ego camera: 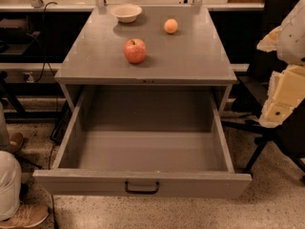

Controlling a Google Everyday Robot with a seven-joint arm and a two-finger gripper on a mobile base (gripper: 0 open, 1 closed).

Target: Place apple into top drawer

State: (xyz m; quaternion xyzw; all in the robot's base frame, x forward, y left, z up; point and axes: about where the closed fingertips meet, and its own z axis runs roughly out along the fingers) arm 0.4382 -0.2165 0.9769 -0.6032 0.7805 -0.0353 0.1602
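The red apple [135, 50] with yellowish patches sits upright on the grey cabinet top [190, 56], near its middle and a little left. The top drawer [147, 151] is pulled wide open below it, its plain grey inside bare, with a black handle [142, 188] centred on the front panel. My gripper [279, 104] hangs at the right edge of the view, beside the cabinet's right side, well apart from the apple and holding nothing I can see.
A small orange fruit [170, 26] and a cream bowl [126, 12] sit at the back of the cabinet top. A person's leg and shoe [19, 209] are at the lower left. A black chair base [259, 147] stands to the right.
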